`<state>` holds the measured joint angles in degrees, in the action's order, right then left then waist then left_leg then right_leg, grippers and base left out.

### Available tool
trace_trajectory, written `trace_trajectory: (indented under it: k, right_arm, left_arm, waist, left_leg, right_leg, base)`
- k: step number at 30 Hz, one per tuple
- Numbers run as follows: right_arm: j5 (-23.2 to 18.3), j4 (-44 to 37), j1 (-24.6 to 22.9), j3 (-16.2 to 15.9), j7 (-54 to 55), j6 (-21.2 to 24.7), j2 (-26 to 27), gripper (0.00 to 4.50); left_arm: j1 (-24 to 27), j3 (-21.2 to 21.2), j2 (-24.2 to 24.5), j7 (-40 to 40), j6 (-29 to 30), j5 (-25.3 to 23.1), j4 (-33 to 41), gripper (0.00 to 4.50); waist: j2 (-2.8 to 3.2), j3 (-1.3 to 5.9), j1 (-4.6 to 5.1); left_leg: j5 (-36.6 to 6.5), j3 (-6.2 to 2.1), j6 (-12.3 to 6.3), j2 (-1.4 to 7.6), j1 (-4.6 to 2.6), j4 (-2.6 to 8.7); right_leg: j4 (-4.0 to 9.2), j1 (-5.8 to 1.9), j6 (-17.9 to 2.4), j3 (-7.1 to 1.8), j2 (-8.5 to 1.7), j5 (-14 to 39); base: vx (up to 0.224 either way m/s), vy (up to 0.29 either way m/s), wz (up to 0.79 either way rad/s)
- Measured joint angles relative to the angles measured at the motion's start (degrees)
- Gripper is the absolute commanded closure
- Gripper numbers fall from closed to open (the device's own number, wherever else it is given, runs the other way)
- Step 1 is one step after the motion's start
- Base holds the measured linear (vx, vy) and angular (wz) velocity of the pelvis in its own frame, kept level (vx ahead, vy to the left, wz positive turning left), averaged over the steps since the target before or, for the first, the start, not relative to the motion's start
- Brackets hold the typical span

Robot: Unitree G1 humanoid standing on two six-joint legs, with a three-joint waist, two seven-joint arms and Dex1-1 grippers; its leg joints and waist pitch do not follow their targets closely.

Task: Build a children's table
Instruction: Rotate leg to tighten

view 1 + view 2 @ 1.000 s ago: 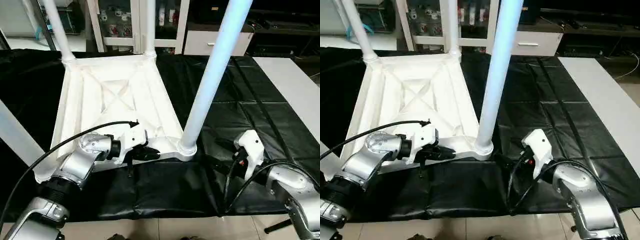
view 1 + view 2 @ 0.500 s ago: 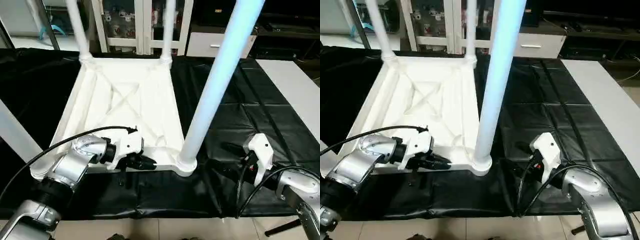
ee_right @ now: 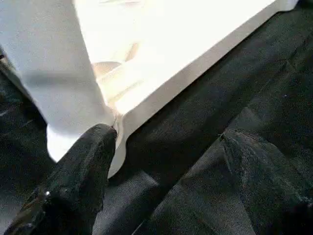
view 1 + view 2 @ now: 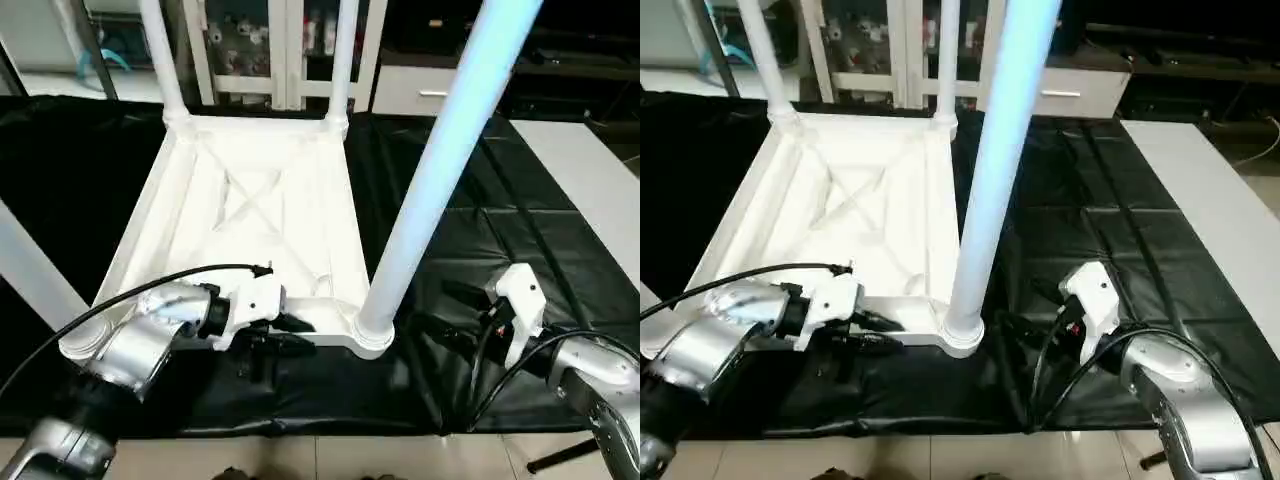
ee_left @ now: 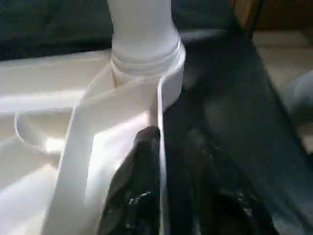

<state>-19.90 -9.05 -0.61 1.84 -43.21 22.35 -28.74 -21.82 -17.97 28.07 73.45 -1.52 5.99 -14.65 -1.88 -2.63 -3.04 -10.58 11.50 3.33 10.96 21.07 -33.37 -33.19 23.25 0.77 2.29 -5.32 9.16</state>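
white plastic X-ribbed tabletop (image 4: 260,215) upside down | four white tube legs socketed | left pincer (image 4: 290,332) astride near rim, narrow | right pincer (image 4: 450,310) wide, empty | left pincer opening

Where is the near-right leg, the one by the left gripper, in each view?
Left eye: near-right leg, right of centre.
Right eye: leg, centre.
Left wrist: its base in the corner socket.
Right wrist: blurred base.
Shared landmark: that socket.

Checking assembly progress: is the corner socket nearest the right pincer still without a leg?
No, a white leg stands upright in that near corner socket of the upturned tabletop.
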Motion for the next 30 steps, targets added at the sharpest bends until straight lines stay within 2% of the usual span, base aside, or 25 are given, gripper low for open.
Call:
trace_trajectory:
  k: [3,5,8,9,11,13,15,19,21,24,26,28,30]
  right_arm:
    - [-0.59,-0.86,-0.25,0.91,1.53,0.07,0.91,0.76]
    - [-0.87,-2.09,-1.10,1.79,2.53,0.09,1.19,0.76]
    - [-0.96,-3.84,-2.08,4.40,6.62,0.64,3.58,0.76]
    - [-0.96,-4.15,-2.17,4.51,7.41,0.71,3.93,0.76]
    - [-0.53,-6.03,-2.71,5.69,12.09,0.68,7.02,0.76]
    - [-0.20,-6.48,-3.27,5.64,14.44,0.74,8.31,0.76]
    - [-0.15,-7.45,-3.74,5.53,16.25,0.79,9.80,0.76]
    - [0.36,-9.45,-4.09,3.37,18.17,1.27,11.81,0.76]
    - [0.47,-9.92,-4.15,2.48,19.00,1.48,12.44,0.76]
    - [1.49,-9.92,-3.82,1.60,21.09,2.06,14.39,0.76]
    - [2.17,-9.88,-3.51,0.45,22.04,2.37,14.93,0.76]
    - [1.98,-9.83,-3.46,0.03,22.02,2.51,15.45,0.76]
    - [2.11,-9.12,-2.87,-0.21,22.08,2.10,16.32,0.76]
  left_arm:
    - [1.06,2.29,-2.25,-2.51,1.32,3.61,5.19,3.05]
    - [1.90,5.04,-4.65,-6.89,1.89,5.71,8.26,2.94]
    - [6.23,12.20,-11.64,-20.11,6.64,8.00,14.90,2.69]
    - [6.95,12.64,-12.29,-22.32,7.62,8.06,15.55,2.63]
    - [12.34,16.18,-16.32,-31.80,10.26,7.53,19.35,2.63]
    - [14.78,16.96,-18.37,-36.91,11.92,6.65,20.03,2.63]
    - [16.53,18.30,-20.30,-41.59,12.08,5.44,21.18,2.63]
    - [18.02,19.81,-21.71,-49.46,13.81,1.38,24.83,2.63]
    - [19.04,20.25,-21.94,-51.87,13.90,-0.11,26.11,2.63]
    - [20.72,21.58,-22.54,-56.08,14.12,-1.52,27.86,2.63]
    - [21.18,22.59,-22.51,-58.13,14.74,-2.52,28.65,2.63]
    - [21.29,22.83,-22.55,-59.36,15.76,-2.96,30.40,2.63]
    - [21.43,23.25,-22.54,-60.15,16.57,-3.37,31.93,2.63]
  waist:
    - [0.01,0.01,0.07]
    - [0.15,0.02,0.16]
    - [0.57,0.20,0.85]
    - [0.58,0.20,1.01]
    - [1.03,0.37,1.77]
    - [1.04,0.37,1.99]
    - [1.04,0.37,2.07]
    - [1.04,0.38,2.52]
    - [1.02,0.39,2.80]
    - [0.48,0.46,2.87]
    - [0.42,0.50,2.85]
    - [0.45,0.52,2.68]
    - [0.55,0.80,2.62]
  left_leg:
    - [0.00,0.00,0.00,0.01,-0.01,-0.08]
    - [0.00,0.00,0.00,0.02,-0.03,-0.17]
    - [0.00,-0.02,0.01,0.02,-0.05,-0.27]
    - [0.00,-0.06,0.01,0.03,-0.08,-0.29]
    - [-0.07,-0.12,0.10,0.05,0.01,-0.27]
    - [-0.07,-0.32,0.11,0.05,-0.03,-0.26]
    - [-0.07,-0.42,0.11,0.06,0.02,-0.27]
    - [-0.07,-0.49,0.11,0.04,0.05,-0.26]
    - [-0.07,-0.49,0.11,0.02,0.10,-0.32]
    - [-0.07,-0.53,0.11,0.00,0.18,-0.34]
    - [-0.07,-0.57,0.10,-0.01,0.23,-0.37]
    - [-0.06,-0.59,0.10,-0.04,0.48,-0.42]
    - [0.17,-0.69,-0.28,0.03,1.32,-0.74]
  right_leg:
    - [-0.07,-0.01,-0.02,-0.01,0.00,-0.01]
    - [-0.15,-0.01,-0.02,-0.02,0.00,-0.02]
    - [-0.20,-0.08,-0.01,-0.03,0.00,-0.01]
    - [-0.22,-0.08,0.25,0.00,0.02,0.15]
    - [-0.18,-0.11,0.32,0.01,0.09,0.19]
    - [-0.18,0.00,0.44,0.13,0.13,0.26]
    - [-0.17,0.00,0.44,0.14,0.19,0.26]
    - [0.05,-0.10,0.45,0.14,0.21,0.27]
    - [0.11,-0.10,0.46,0.10,0.21,0.27]
    - [0.12,-0.08,0.47,0.09,0.20,0.27]
    - [0.15,-0.07,0.48,0.09,0.20,0.27]
    - [0.15,0.04,0.59,0.04,0.21,0.11]
    - [0.10,0.67,0.37,0.08,0.30,-0.44]
  base:
    - [0.000,0.000,0.00]
    - [0.000,0.000,0.00]
    - [0.000,0.000,0.00]
    - [0.000,0.000,0.00]
    - [0.000,0.000,0.00]
    - [0.000,0.000,0.00]
    - [0.000,0.000,0.00]
    - [0.000,0.000,0.00]
    - [0.000,0.000,0.00]
    - [0.000,0.000,0.00]
    - [0.000,0.000,0.00]
    - [0.000,0.000,0.00]
    - [0.000,0.000,0.00]
